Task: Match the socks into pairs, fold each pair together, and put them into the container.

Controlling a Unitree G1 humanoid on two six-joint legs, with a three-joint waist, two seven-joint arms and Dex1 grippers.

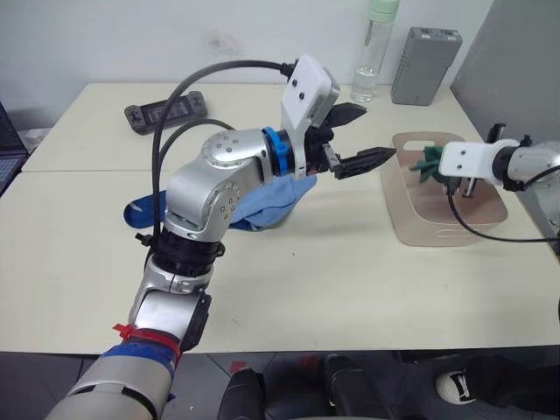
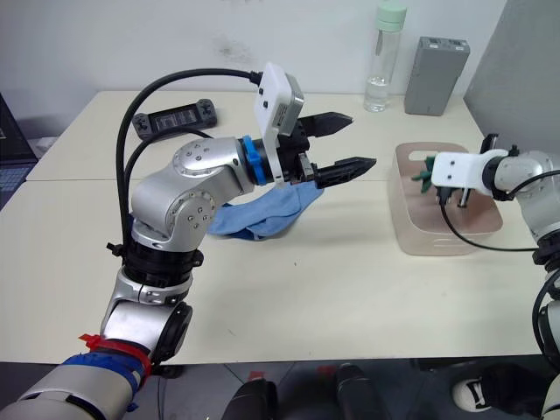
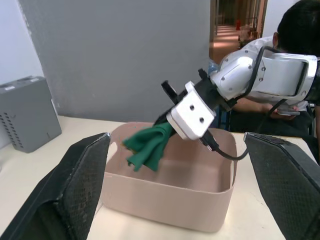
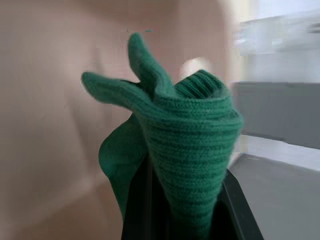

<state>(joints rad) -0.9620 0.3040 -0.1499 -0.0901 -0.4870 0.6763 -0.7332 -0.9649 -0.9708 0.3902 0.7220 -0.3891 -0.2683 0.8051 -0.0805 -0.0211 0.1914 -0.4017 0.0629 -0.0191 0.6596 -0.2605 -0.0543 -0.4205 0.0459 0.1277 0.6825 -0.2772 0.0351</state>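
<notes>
My right gripper (image 1: 437,168) is shut on a bunched pair of green socks (image 3: 149,146) and holds it over the far end of the pale pink container (image 1: 435,234), just above its rim. In the right wrist view the green socks (image 4: 186,160) bulge out from between the black fingers (image 4: 137,210). My left gripper (image 2: 344,143) is open and holds nothing. It hangs above the table, left of the container and pointing at it. Light blue socks (image 2: 262,215) lie on the table under my left forearm. A darker blue piece (image 1: 133,213) shows at their left.
At the table's back stand a clear water bottle (image 1: 374,54) and a grey box (image 1: 424,54), and a black controller (image 1: 166,111) lies at the back left. A grey partition (image 1: 516,61) rises to the right. A person (image 3: 300,30) sits beyond the container.
</notes>
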